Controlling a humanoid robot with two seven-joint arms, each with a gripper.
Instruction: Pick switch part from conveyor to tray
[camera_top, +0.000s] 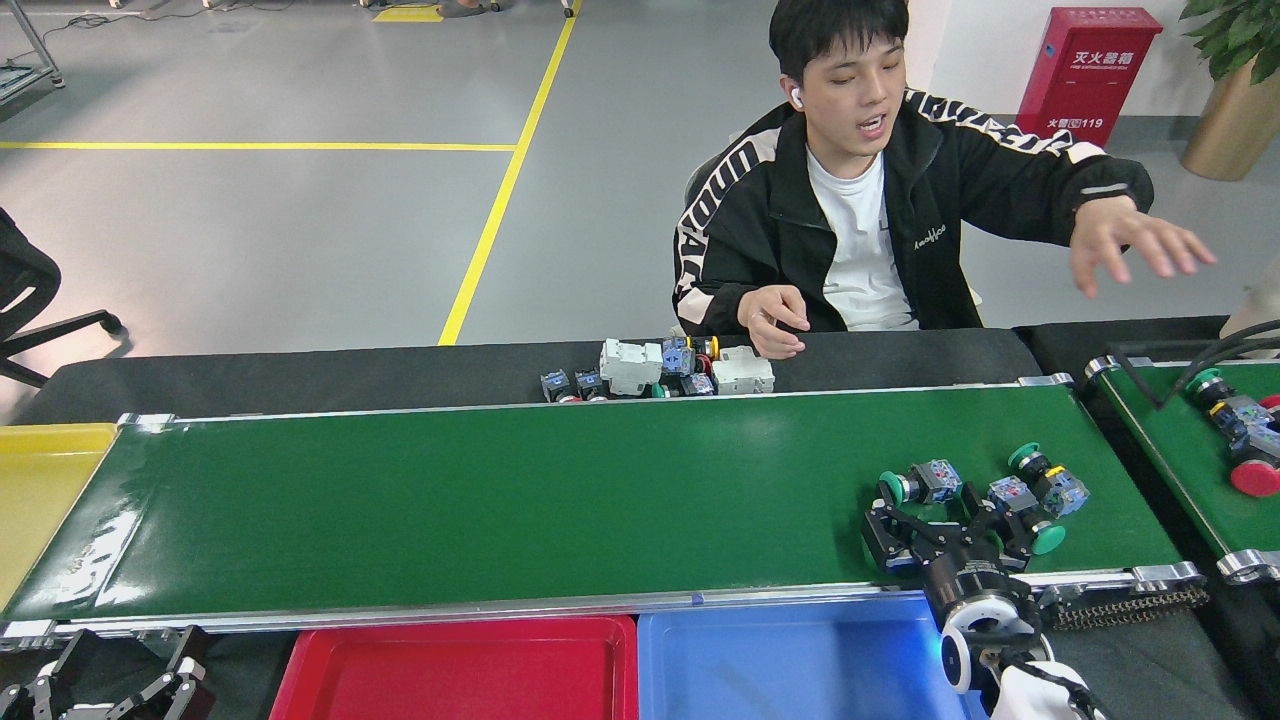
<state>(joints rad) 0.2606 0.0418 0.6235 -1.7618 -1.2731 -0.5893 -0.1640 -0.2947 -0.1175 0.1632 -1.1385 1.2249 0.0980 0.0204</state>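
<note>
The conveyor (500, 500) is the long green belt across the head view. Three green-capped switch parts lie near its right end: one (922, 483) on the left, one (1018, 503) in the middle and one (1050, 480) behind it. My right gripper (940, 520) is open over the belt's near edge, its fingers spread just in front of the left and middle switch parts, holding nothing. My left gripper (120, 665) is open at the bottom left, below the belt. A red tray (450, 670) and a blue tray (790, 660) sit in front of the belt.
A yellow tray (40, 490) sits at the belt's left end. A person sits behind the table, one hand (775, 320) resting near a pile of parts (660, 370), the other hand (1130, 240) raised. A smaller green belt (1190, 450) on the right carries a red-capped part (1250, 470).
</note>
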